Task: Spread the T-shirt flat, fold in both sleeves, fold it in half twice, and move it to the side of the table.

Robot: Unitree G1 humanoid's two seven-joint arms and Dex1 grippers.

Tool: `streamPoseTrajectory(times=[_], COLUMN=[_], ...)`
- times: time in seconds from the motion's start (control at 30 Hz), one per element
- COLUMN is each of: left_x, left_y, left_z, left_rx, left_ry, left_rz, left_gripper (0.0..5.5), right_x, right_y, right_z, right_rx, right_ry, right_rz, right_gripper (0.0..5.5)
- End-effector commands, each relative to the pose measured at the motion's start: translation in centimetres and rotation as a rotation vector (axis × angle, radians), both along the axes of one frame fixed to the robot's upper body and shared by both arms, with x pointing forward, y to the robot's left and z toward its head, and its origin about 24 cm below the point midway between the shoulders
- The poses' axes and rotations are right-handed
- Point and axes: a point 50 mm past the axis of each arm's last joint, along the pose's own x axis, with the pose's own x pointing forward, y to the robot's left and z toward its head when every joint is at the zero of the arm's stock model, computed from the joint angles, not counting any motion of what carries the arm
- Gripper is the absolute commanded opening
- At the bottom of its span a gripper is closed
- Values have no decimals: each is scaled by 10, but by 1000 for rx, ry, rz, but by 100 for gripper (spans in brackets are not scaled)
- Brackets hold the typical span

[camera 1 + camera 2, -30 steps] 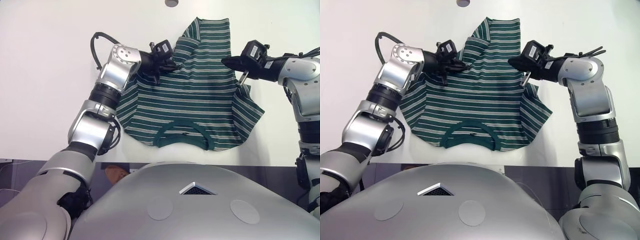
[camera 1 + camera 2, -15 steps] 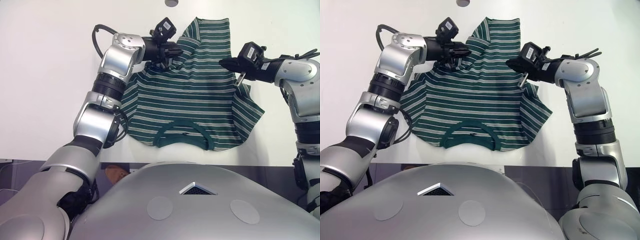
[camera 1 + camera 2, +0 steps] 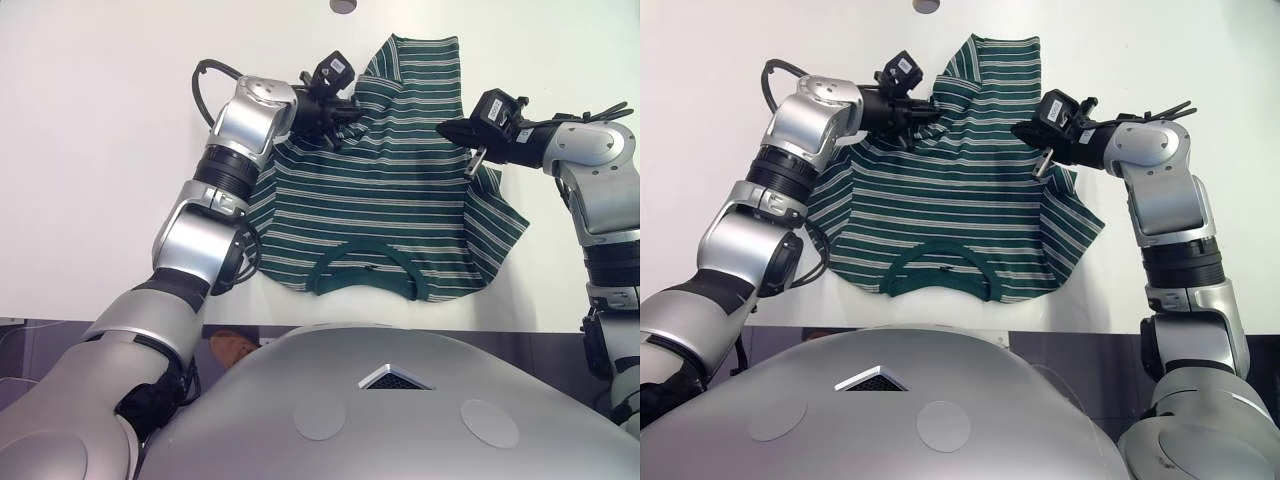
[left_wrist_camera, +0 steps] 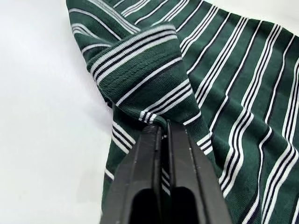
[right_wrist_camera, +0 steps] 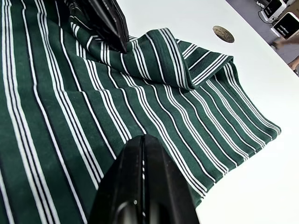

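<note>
Green striped T-shirt (image 3: 385, 200) lies on the white bench (image 3: 90, 170), collar (image 3: 365, 262) nearest; left hand (image 4: 163, 127) is clamped on the folded-in left side of the shirt's body; right hand (image 3: 472, 158), fingers together, sits at the shirt's right edge; a white label (image 3: 336, 67) on the left wrist is too small to read; beyond the hem, a small round insert (image 3: 343, 5).

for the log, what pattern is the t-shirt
T-shirt: dark green with thin white stripes, clearest in left wrist view.
</note>
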Motion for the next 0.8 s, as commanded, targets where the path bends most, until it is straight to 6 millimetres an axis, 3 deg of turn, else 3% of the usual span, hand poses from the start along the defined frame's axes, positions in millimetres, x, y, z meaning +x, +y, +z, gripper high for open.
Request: streamPoseTrajectory(times=[0.03, 0.17, 0.33, 0.47, 0.53, 0.67, 0.8], left_x=[6, 29, 48, 47, 47, 50, 48], left_y=[4, 25, 68, 87, 88, 99, 126], left_z=[3, 26, 22, 7, 5, 10, 21], left_rx=[-6, -7, 146, 258, 223, 205, 155], left_ry=[-39, -88, -116, -151, -164, -273, -345], left_rz=[44, 186, 415, 520, 548, 587, 576], left_gripper=[5, 5, 5, 5, 30, 90, 90], right_x=[-1, -4, -14, -16, -17, -19, -19], right_y=[-1, 1, 10, 15, 17, 17, 18], right_z=[-2, -3, -19, -26, -25, -27, -24], right_rx=[-12, -7, -49, -72, -66, -58, -38], right_ry=[5, 16, 73, 87, 85, 88, 73], right_rz=[5, 22, 82, 102, 103, 98, 81], right_gripper=[0, 0, 0, 0, 0, 0, 0])
